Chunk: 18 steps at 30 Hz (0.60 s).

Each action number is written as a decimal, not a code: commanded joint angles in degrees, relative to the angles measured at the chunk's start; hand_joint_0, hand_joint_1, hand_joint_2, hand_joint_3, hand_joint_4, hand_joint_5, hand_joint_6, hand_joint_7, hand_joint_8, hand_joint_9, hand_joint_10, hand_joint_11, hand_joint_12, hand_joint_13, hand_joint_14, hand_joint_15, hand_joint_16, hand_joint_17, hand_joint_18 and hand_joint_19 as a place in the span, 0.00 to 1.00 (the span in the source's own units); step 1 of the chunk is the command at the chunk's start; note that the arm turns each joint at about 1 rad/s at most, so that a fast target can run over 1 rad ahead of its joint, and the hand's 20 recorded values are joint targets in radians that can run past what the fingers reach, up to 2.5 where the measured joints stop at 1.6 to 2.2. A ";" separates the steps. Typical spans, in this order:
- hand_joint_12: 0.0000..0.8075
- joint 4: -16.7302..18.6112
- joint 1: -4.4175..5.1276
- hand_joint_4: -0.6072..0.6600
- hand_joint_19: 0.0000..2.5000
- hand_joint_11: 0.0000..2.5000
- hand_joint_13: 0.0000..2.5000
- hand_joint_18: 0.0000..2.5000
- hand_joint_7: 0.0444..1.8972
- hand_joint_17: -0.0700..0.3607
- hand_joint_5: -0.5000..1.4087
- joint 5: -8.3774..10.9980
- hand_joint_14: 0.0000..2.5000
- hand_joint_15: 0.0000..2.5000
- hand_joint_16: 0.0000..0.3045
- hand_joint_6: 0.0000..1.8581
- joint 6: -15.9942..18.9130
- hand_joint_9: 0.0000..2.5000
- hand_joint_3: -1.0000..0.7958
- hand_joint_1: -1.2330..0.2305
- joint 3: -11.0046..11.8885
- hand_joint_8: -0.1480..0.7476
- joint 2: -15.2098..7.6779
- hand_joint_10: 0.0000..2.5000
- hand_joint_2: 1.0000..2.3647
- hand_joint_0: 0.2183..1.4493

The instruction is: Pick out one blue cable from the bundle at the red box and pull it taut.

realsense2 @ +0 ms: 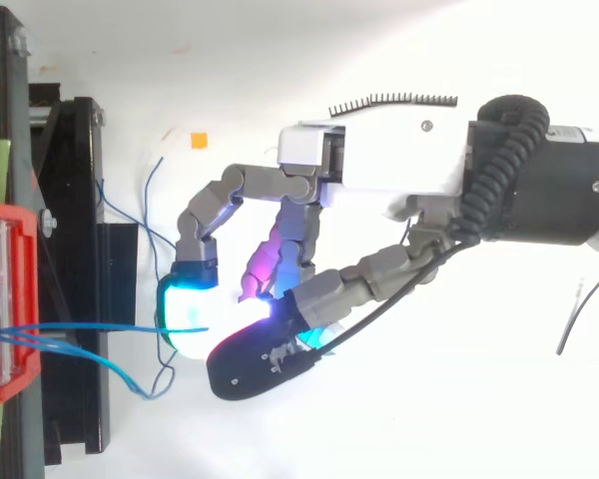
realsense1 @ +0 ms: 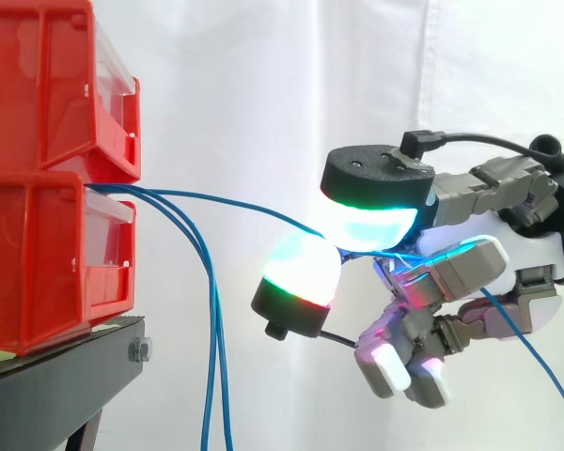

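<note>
Two red boxes [realsense1: 38, 254] are stacked on a black stand [realsense1: 66, 376] at the left. Several blue cables come out between them. One blue cable [realsense1: 244, 204] runs in a shallow arc from the box to my hand [realsense1: 508, 254]. The hand is shut on it, pinching it between two glowing cyan-green pads [realsense1: 371, 221]. Past the pinch the cable goes behind the fingers and hangs down at the right [realsense1: 545, 376]. From above, the held cable [realsense2: 90, 326] lies nearly straight between the red box [realsense2: 0, 299] and the hand [realsense2: 379, 160].
Two other blue cables [realsense1: 211, 310] drop from the box and hang beside the stand. A loose loop [realsense2: 130, 384] sags below the held cable. The black stand [realsense2: 80, 249] sits left of the hand. A small orange square [realsense2: 198, 140] lies on the white floor.
</note>
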 commanded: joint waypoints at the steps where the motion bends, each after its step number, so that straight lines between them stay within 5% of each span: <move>1: 0.55 -1.52 0.03 0.51 0.30 0.44 0.43 0.43 0.49 0.49 0.23 0.07 0.01 0.23 0.21 0.49 -0.50 0.64 0.54 0.24 0.03 0.55 0.83 0.01 0.01 0.35; 12: 0.55 -4.78 0.03 0.51 0.30 0.44 0.43 0.42 0.49 0.49 0.23 0.16 0.01 0.23 0.21 0.49 -1.20 0.64 0.53 0.24 -0.41 0.55 3.03 0.01 0.01 0.35; 18: 0.55 -3.90 0.21 0.51 0.30 0.44 0.43 0.42 0.50 0.49 0.23 2.36 0.01 0.23 0.21 0.49 -1.03 0.64 0.53 0.24 -7.09 0.55 6.02 0.01 0.01 0.35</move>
